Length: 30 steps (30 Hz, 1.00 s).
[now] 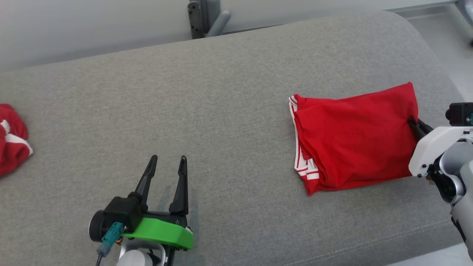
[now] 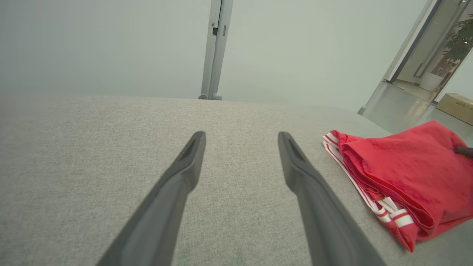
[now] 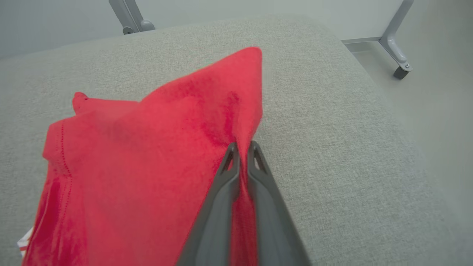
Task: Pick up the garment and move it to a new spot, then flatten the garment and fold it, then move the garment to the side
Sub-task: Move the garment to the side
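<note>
The garment (image 1: 354, 138) is red with white-striped trim, folded into a compact rectangle on the right part of the grey cushion (image 1: 221, 111). My right gripper (image 1: 413, 123) is shut on the garment's right edge; in the right wrist view its fingers (image 3: 242, 155) pinch a ridge of red fabric (image 3: 166, 147) that is pulled up between them. My left gripper (image 1: 167, 162) stands open over bare cushion at the lower left, well apart from the garment. The left wrist view has the garment (image 2: 406, 177) at the right, beyond the spread fingers (image 2: 192, 155).
A second red and white cloth (image 1: 11, 138) lies crumpled at the cushion's far left edge. A grey metal frame leg (image 1: 205, 18) stands behind the cushion. The cushion's right edge drops to pale floor (image 3: 436, 103) just right of the garment.
</note>
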{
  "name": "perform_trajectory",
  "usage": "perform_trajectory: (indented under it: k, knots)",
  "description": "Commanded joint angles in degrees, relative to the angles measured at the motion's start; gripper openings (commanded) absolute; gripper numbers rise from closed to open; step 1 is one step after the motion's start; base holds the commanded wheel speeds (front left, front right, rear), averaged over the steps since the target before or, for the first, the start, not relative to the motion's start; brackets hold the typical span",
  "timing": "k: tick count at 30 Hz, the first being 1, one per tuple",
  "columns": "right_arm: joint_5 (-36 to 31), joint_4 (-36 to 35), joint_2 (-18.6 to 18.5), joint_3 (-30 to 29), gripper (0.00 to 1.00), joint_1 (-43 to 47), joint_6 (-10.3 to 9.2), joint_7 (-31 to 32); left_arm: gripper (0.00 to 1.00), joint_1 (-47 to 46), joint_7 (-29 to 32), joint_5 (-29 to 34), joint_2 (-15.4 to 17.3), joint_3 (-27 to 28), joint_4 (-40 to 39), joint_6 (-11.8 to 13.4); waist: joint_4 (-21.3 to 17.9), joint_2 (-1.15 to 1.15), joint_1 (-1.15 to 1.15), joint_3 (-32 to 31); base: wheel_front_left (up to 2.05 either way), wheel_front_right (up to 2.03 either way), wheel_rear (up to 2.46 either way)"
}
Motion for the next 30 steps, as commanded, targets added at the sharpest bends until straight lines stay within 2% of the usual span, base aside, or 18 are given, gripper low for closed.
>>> perform_trajectory:
  k: [1, 7, 16, 30]
  knots:
    - [-0.6, 0.3, 0.1, 0.0, 0.00, -1.3, -0.10, 0.1, 1.00, -1.3, 0.0, 0.4, 0.6, 0.2, 0.0, -0.2, -5.9, 0.00, 0.00, 4.3, 0.00, 0.00, 0.00]
    - [-1.9, 1.7, 0.2, 1.1, 0.00, -4.5, -0.10, -0.5, 1.00, -2.9, 0.0, 1.2, 0.7, -0.2, 0.6, -0.7, -6.8, 0.00, 0.00, 5.3, 0.00, 0.00, 0.00]
    - [-3.6, 5.8, 0.2, 0.0, 0.00, -10.6, -0.10, -1.9, 1.00, -3.3, 0.0, 1.5, 2.1, 2.3, -0.4, 0.3, -3.4, 0.00, 0.00, 5.6, 0.00, 0.00, 0.00]
    - [-10.8, 17.2, -5.7, -8.7, 0.00, -20.9, -0.10, -5.9, 1.00, -4.5, 0.5, 2.2, 4.2, 2.8, -2.6, 0.9, 2.3, 0.00, 0.00, 9.7, 0.00, 0.00, 0.00]
